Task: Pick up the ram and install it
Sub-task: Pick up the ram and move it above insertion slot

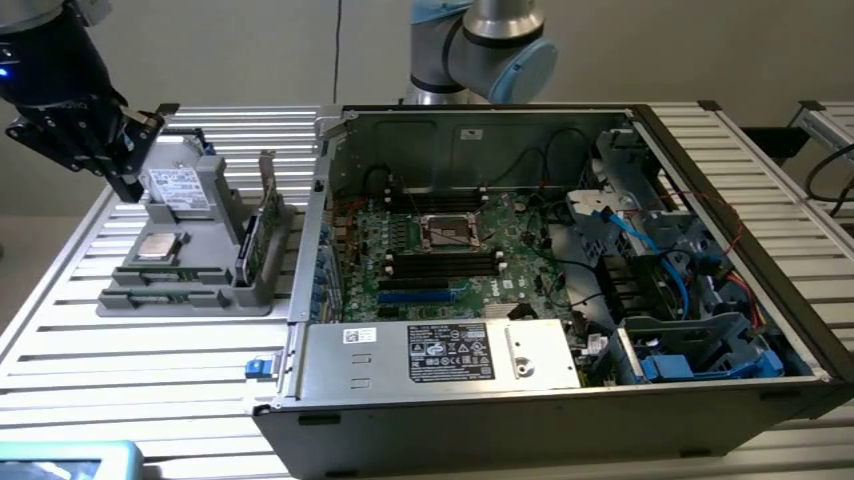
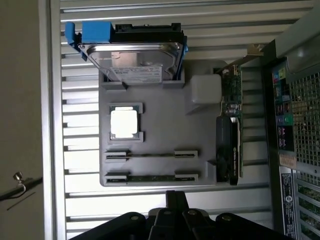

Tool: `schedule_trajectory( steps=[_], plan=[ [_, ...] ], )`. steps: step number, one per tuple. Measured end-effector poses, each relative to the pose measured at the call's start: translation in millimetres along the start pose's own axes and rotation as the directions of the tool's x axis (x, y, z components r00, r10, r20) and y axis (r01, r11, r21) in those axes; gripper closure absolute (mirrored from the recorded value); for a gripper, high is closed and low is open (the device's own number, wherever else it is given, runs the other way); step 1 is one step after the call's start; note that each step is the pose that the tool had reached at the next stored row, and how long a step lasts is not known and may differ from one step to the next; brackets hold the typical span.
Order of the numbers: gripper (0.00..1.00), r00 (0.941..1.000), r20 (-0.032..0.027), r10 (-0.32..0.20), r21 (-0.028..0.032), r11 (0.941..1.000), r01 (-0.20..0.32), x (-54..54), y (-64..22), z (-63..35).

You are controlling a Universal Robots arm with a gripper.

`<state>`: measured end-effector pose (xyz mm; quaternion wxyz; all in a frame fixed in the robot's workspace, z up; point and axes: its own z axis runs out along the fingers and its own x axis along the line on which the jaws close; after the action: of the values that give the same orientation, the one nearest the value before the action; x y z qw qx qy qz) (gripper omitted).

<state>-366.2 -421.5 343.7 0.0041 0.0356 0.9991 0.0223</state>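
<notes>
claw (image 2: 176,194) is shut & empty as i hover near grey tray (image 2: 165,125) where ram (image 2: 150,178) sits on edge in its slot, not in mobo (image 1: 461,255), so pickup & install aren't done yet.

ram (image 2: 150,178) in tray (image 2: 165,125) | tray on table (image 1: 134,350) | case (image 1: 534,430) at exterior view's right

I am working over a table (image 1: 160,350) of silver metal slats, which is stretching across the whole scene. A plain grey-beige wall (image 1: 240,50) is standing behind it. Light is glaring off the slats nearest me (almost white in the wrist view). A strip of pale floor (image 1: 34,250) is showing past the table's edge on the exterior view's left.
</notes>
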Motion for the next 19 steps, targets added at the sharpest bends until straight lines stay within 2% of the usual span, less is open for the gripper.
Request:
schedule_trajectory(
  steps=[2,12,16,19],
  plan=[
    [0.89,1.0,0.0001,0.0,0.0011,1.0,0.0,0.2,0.0,2.8],
    [0.89,1.0,0.0002,-0.001,0.0012,1.0,0.001,1.3,0.0,3.0],
    [0.89,0.9978,-0.0029,-0.066,0.0008,0.9978,0.066,1.5,0.0,3.5],
    [0.89,0.9927,-0.0052,-0.121,0.0001,0.9927,0.121,1.6,-0.1,4.0]
  ],
)
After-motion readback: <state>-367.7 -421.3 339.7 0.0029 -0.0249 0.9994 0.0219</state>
